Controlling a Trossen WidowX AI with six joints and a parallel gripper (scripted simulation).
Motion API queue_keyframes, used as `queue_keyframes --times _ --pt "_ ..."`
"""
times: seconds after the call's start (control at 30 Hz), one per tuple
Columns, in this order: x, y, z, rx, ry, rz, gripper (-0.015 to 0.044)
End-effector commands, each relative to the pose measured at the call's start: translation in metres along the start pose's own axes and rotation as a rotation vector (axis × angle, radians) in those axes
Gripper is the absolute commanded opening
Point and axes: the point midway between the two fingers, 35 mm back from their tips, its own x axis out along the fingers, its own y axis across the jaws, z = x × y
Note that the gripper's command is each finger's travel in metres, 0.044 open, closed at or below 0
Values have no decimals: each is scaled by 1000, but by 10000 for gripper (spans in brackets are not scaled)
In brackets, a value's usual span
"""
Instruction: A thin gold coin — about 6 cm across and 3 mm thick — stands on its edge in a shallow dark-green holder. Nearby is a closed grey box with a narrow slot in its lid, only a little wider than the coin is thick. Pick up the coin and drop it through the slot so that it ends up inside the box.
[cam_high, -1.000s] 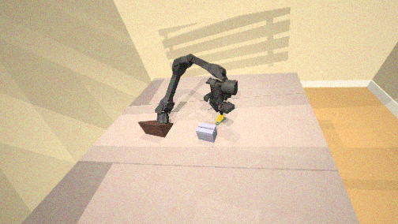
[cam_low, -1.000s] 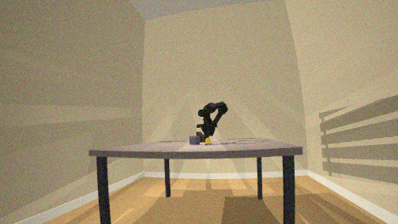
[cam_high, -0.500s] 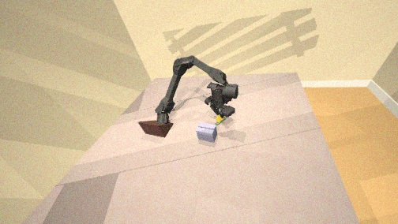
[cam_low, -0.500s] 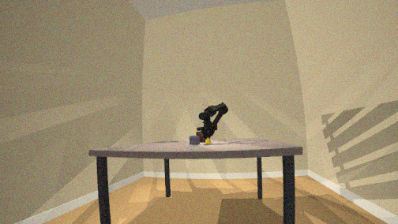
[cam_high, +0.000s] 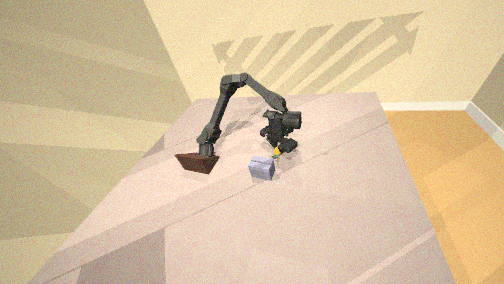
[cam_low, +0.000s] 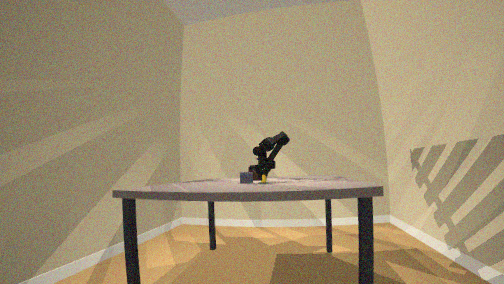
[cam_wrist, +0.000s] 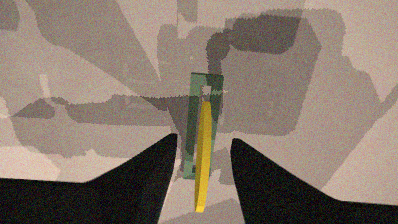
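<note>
The thin gold coin (cam_wrist: 203, 155) (cam_high: 276, 150) (cam_low: 263, 178) stands on its edge in the dark-green holder (cam_wrist: 191, 135) on the table. My gripper (cam_wrist: 204, 142) (cam_high: 280, 145) (cam_low: 262, 173) is lowered over it and open. One dark finger is on each side of the coin, with a visible gap on both sides. The closed grey box (cam_high: 262, 168) (cam_low: 245, 177) sits on the table just in front of the holder in the top view. Its slot does not show clearly.
The arm's brown base (cam_high: 197, 162) stands on the table to the left of the box. The table (cam_high: 310, 220) has edges at the right and the front. Striped shadows lie across the table and the walls.
</note>
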Motion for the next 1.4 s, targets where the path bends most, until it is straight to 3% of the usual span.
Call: queue_keyframes --times 0.0,0.03,0.23,0.67,1.37 --pt "8 2 0 5 -3 6 161" --pt "8 2 0 5 -3 6 161" --pt "8 2 0 5 -3 6 3" --pt "6 2 0 5 -3 6 0" --pt "-47 -3 0 6 2 3 0"
